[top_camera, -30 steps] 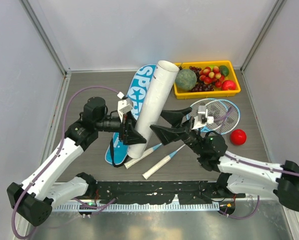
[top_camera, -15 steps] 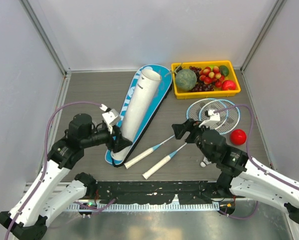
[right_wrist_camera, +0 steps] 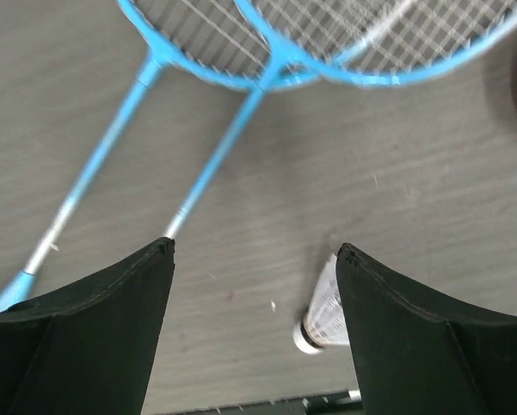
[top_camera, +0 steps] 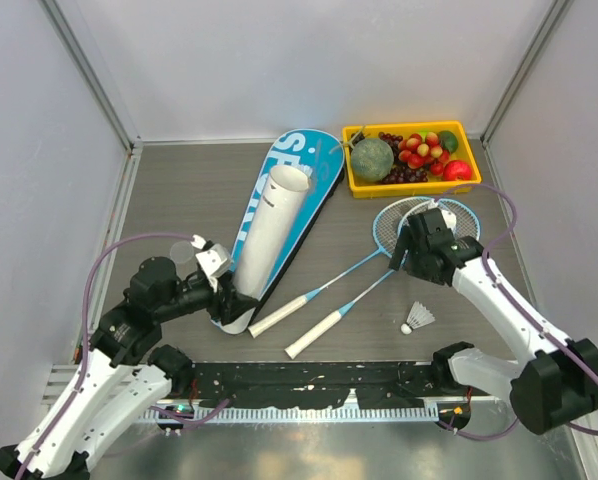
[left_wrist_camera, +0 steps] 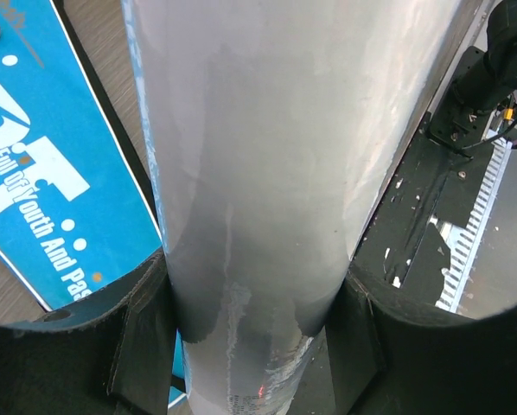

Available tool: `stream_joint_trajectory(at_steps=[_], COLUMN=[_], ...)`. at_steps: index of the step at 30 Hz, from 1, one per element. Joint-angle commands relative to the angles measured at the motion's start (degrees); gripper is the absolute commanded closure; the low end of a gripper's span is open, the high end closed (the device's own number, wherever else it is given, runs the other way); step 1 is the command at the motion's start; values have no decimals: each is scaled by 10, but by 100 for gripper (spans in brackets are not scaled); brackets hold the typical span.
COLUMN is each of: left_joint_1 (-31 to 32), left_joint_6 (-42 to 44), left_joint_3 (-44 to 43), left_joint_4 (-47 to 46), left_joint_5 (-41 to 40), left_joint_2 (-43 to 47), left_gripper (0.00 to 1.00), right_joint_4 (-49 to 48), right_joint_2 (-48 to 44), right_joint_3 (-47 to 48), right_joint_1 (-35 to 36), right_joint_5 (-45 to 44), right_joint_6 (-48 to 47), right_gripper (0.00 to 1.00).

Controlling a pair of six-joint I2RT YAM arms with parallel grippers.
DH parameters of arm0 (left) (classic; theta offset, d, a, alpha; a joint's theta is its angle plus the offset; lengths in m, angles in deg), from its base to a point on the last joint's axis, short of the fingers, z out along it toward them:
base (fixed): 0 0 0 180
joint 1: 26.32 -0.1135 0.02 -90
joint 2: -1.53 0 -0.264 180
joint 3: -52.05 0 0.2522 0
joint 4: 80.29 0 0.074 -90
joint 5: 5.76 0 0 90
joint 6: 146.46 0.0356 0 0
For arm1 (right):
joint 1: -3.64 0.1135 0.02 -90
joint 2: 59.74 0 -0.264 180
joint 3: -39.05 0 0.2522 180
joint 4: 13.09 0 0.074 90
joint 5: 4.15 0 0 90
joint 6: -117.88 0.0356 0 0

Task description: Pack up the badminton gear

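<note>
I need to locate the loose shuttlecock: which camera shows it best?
Top external: the shuttlecock lies whole on the table. Right wrist shows it closer, but a finger hides part. Left wrist doesn't show it.

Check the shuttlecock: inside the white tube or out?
Out. The shuttlecock lies on the table, well apart from the white tube, which the left hand grips at its near end.
</note>
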Motion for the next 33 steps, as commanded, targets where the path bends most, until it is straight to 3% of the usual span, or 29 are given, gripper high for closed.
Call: stream_joint_trajectory(at_steps=[1,8,21,27,30,32,33], left_joint_1=[16,40,49,50,52,53,53], left_joint_6=[-3,5,10,10,25,27,28], left_joint_3=[5,11,13,16,18,15,14], left_joint_4=[-52,-55,-54,-56,-60,-60,-59], left_joint_5=[-17,-24,-28,-24,-16,-15,-14], left_joint_2=[18,30,42,38,35,30,28], left_gripper=[75,74,74,74,74,75,75], right_joint_4=[84,126,92,83,83,83,86], right_joint_2=[46,75,80,68,51,34,24], right_joint_3=[22,14,-66,-70,-72,-68,-67], right_joint_1=[-21,-34,-75,-75,-74,-74,-74], right_joint_5=[50,42,160,182,187,190,191], right_joint_6=[-15,-15,-51,-64,-66,-69,-71], right_gripper=[20,21,27,58,83,95,95])
